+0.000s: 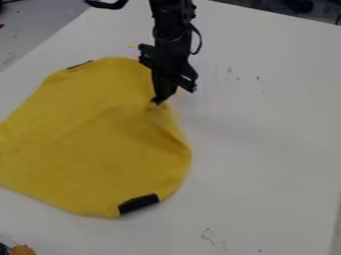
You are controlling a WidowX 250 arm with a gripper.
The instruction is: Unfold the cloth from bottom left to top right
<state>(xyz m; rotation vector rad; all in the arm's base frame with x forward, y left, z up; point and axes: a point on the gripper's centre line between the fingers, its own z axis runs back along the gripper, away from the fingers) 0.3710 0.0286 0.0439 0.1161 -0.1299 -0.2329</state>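
Where yellow cloth (100,149) lies, scuffed white tabletop (266,149), grey surface (33,25) beyond.

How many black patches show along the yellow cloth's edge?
2: one patch at the cloth's bottom edge, toward the right, and a thinner one at its upper-left edge. More may be hidden underneath.

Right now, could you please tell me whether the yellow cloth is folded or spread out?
Mostly spread: the yellow cloth lies broad across the table, though creases run from the gripper toward the cloth's right edge.
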